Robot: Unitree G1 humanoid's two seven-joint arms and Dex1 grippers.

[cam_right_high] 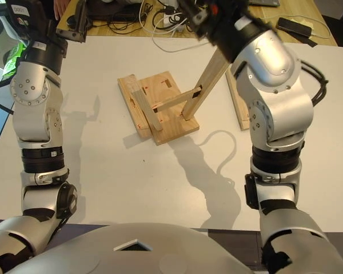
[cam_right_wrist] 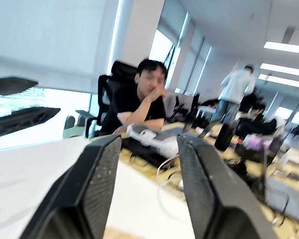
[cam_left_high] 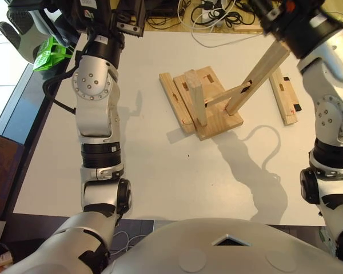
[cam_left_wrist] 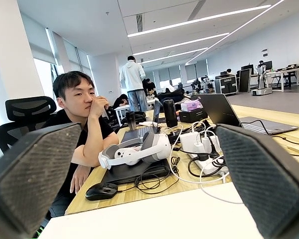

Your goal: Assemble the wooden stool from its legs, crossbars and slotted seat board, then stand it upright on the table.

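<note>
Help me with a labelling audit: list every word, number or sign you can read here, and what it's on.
No text is readable.
Stickers on the left arm: print too small.
Green bag: white print, blurred.
Seat board, loose leg: small red or black marks, not legible.
Held wooden leg: no print visible.

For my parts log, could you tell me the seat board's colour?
The seat board is pale natural wood; left eye view shows it best.
</note>
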